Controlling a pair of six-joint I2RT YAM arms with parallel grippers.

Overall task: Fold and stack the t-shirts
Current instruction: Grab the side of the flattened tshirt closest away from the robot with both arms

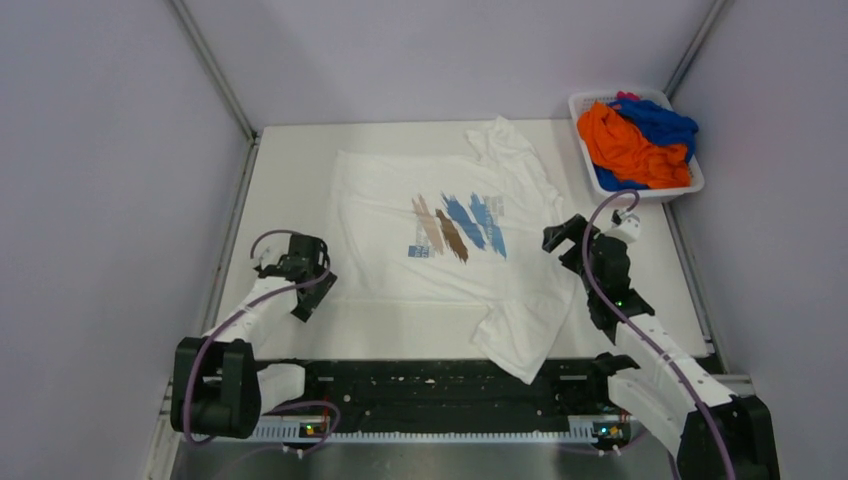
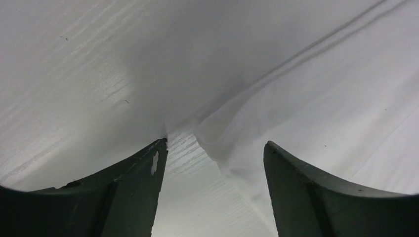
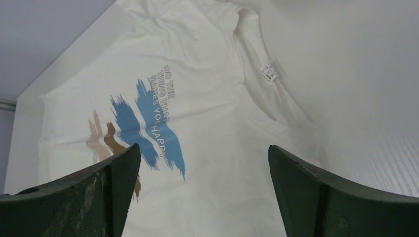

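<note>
A white t-shirt (image 1: 440, 250) with blue and brown brush-stroke print lies spread on the table, print up; one sleeve hangs toward the near edge. My left gripper (image 1: 318, 285) is open and empty, low at the shirt's left edge; in the left wrist view the cloth's edge (image 2: 232, 143) lies between the open fingers (image 2: 143, 173). My right gripper (image 1: 556, 240) is open and empty above the shirt's right side; the right wrist view shows the print (image 3: 148, 123) and a neck label (image 3: 268, 72). Orange (image 1: 625, 150), blue (image 1: 660, 122) and pink-red (image 1: 626, 97) shirts lie crumpled in the basket.
A white plastic basket (image 1: 692, 185) stands at the table's far right corner. Grey walls enclose the table on left, back and right. A black rail (image 1: 430, 385) runs along the near edge between the arm bases.
</note>
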